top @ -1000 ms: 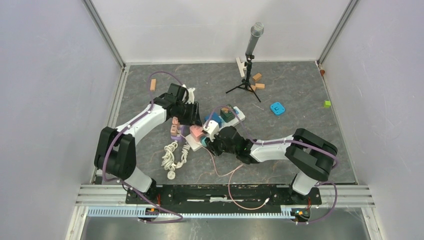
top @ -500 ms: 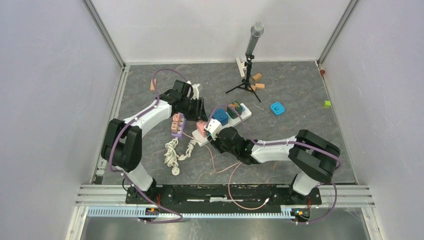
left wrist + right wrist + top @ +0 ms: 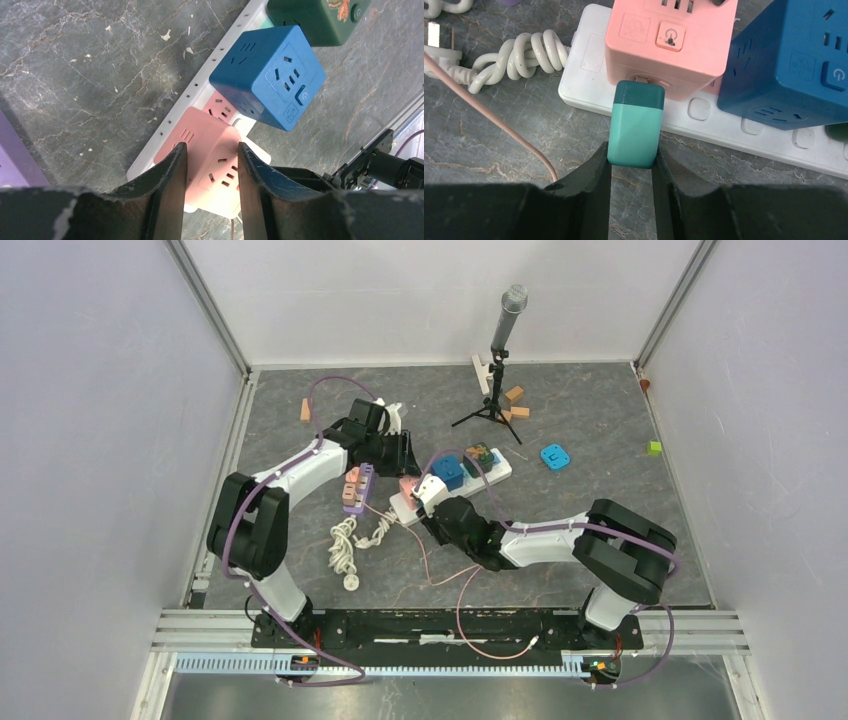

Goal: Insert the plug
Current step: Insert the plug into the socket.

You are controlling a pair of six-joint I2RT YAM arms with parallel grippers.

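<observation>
Right claw [image 3: 631,152]: narrow, closed on the teal plug [image 3: 635,125], one finger [image 3: 596,170] flat on each long side, gripping the rear half of the body. The plug points away from the wrist. Its darker front end sits against the near side face of the pink cube adapter [image 3: 671,35], right at a small slot below the cube's power button. The wrist view does not show whether it is seated in the slot or only touching. The pink cube is plugged into the white power strip [image 3: 589,75], with a blue cube adapter [image 3: 789,65] just beside it on the same strip. A dark green adapter [image 3: 310,20] follows further along. Left claw [image 3: 212,150]: narrow gap, fingers [image 3: 170,170] standing over the pink cube from the opposite side, with the cube's top face showing between them and running behind the left-hand finger. Cannot tell whether they pinch the cube or only rest at it. The strip lies at a diagonal on the grey marbled surface [image 3: 75,65], near its centre, between the two arms. A coiled white cord [image 3: 524,55] lies at the strip's near end, touching it, and a thin pink cable [image 3: 499,120] crosses the surface beside it. A purple strip [image 3: 357,490] lies just left of the white one.
</observation>
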